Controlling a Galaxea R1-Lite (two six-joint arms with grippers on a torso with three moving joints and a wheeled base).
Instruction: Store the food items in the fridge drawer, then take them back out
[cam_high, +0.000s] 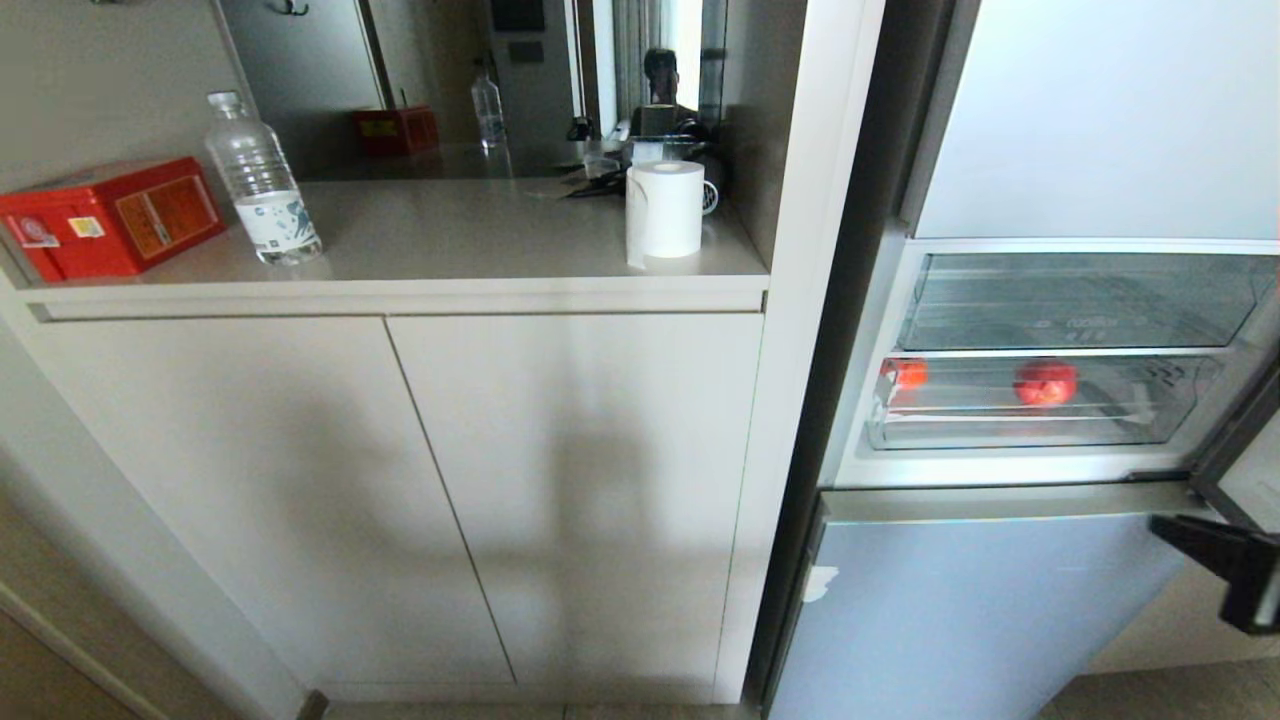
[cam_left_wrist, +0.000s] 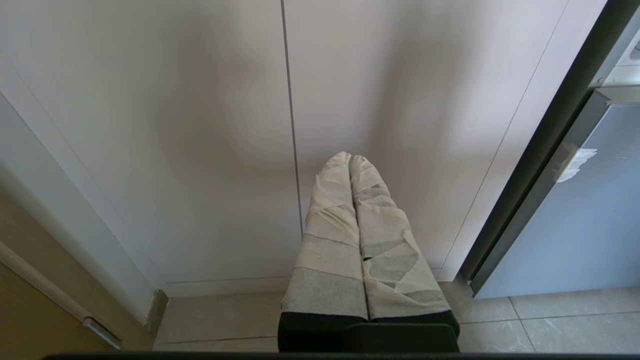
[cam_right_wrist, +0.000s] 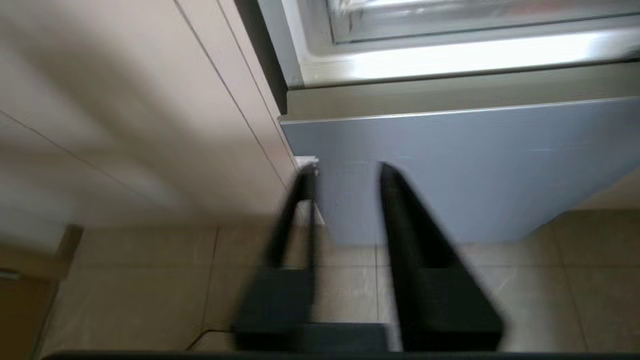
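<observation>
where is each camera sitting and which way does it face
Head view: high on the robot, looking forward and down at the counter and the open fridge with its fridge drawer; only the right gripper shows.
Left wrist view: behind the shut left gripper, facing the cabinet doors.
Right wrist view: behind the open right gripper, facing the grey lower fridge door.
All three share that grey door.

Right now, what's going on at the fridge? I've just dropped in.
The fridge door stands open and both food items, a red piece and an orange-red piece, sit in the shallow clear fridge drawer, apart from each other. Nothing is held. The right gripper is open, low in front of the grey lower fridge door. The left gripper is shut, parked facing the cabinet doors.
</observation>
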